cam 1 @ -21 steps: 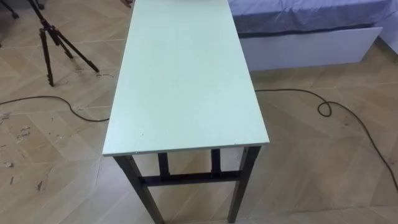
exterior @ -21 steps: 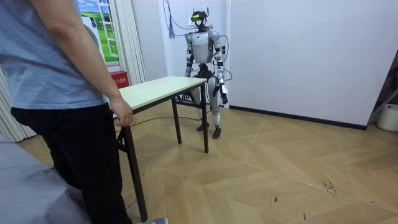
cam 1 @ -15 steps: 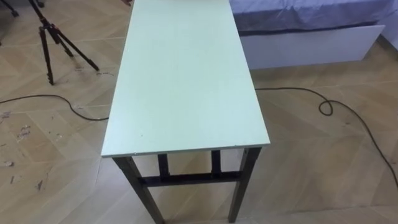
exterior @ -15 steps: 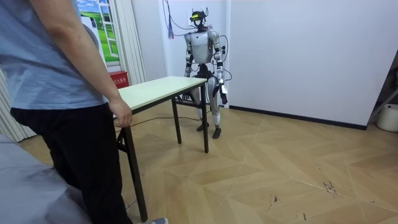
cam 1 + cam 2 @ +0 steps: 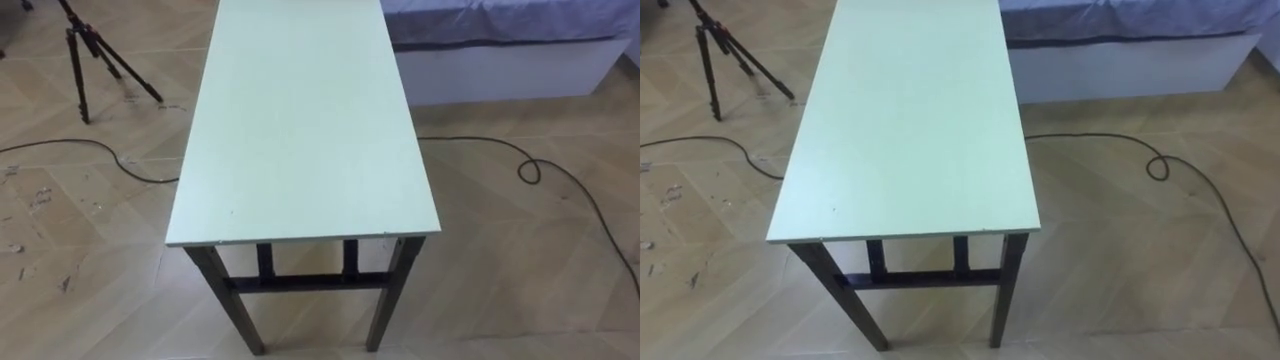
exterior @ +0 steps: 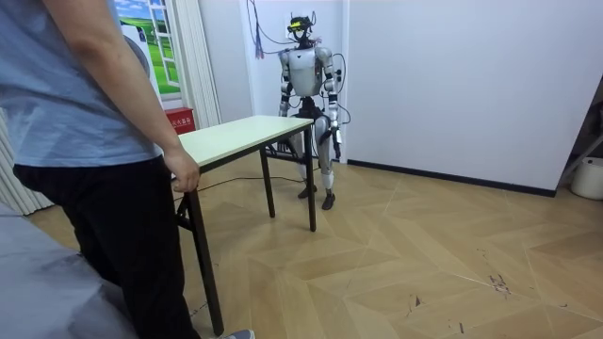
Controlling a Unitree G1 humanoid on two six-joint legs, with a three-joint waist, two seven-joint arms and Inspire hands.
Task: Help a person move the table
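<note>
A long table with a pale green top and black folding legs stands lengthwise before me, its near short edge just below me. In the room view I stand upright at the table's far end. My left hand hangs at my side, off the table. My right arm hangs on the room view's left, its hand behind the table's corner. A person in a blue shirt stands at the opposite end, and the person's hand grips the tabletop's edge there.
A black tripod stands on the wood floor left of the table. A white bed base with blue cover lies to the right. A dark cable loops over the floor beside it. A white wall runs behind me.
The eye view has shifted slightly, a move of the camera. In the room view the table, the person and I stand as before.
</note>
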